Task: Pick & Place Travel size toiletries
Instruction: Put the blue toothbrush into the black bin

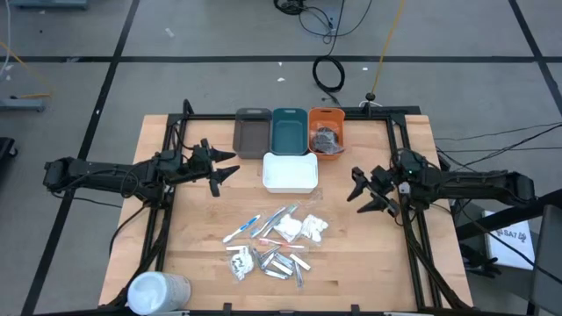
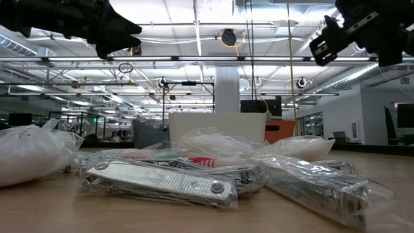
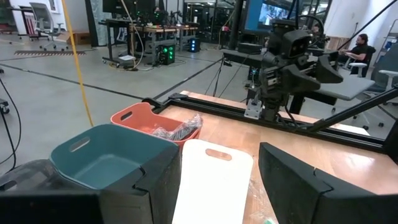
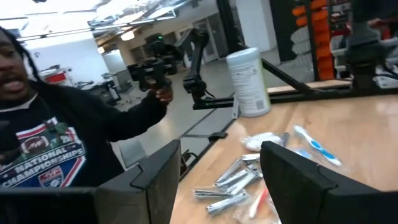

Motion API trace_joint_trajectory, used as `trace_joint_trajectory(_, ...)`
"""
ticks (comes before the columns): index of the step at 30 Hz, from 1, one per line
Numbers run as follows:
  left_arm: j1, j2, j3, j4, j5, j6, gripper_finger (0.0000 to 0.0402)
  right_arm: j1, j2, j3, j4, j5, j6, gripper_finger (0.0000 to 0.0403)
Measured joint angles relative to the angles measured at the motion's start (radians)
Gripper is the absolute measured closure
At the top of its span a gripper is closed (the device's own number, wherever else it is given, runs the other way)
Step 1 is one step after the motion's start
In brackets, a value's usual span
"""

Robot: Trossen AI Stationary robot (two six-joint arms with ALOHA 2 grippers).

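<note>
We see both the left gripper (image 1: 221,174) and right gripper (image 1: 361,195) hovering jaws spread, empty, either side of the toiletries pile (image 1: 274,241).

overhead looks straight down; low view skims the table (image 1: 202,263), seemingly near the toiletries (image 2: 162,181).

grey rectangular plastic tray (image 1: 253,132): far edge of the wooden table (image 1: 193,254), first in a row of three
teal rectangular plastic tray (image 1: 289,130): middle of the row
orange rectangular plastic tray (image 1: 326,120): last of the row, dark items inside
white rectangular plastic tray (image 1: 290,172): just before the teal one
big white cylinder (image 1: 159,291): near table corner
person in dark printed shirt (image 4: 46,152): beyond the table edge
</note>
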Motion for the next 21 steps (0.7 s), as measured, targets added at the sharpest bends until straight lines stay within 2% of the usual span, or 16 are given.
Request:
trace_joint_trajectory(7, 0.000, 0.000, 0.000, 0.004, 0.000, -0.032, 0.0190, 0.001, -0.146, -0.088, 0.000, -0.002, 0.018, 0.0195)
trace_joint_trajectory(15, 0.005, 0.000, 0.000, 0.072, 0.000, -0.027, 0.0190, -0.064, -0.301, -0.173, -0.003, -0.004, 0.059, 0.0195)
trace_joint_trajectory(19, 0.005, 0.000, 0.000, 0.071, 0.000, -0.027, 0.0190, -0.118, -0.342, -0.181, -0.045, -0.001, -0.028, 0.0195)
trace_joint_trajectory(21, 0.003, 0.000, 0.000, 0.071, 0.000, -0.029, 0.0190, -0.146, -0.352, -0.182, -0.094, 0.039, -0.106, 0.0195)
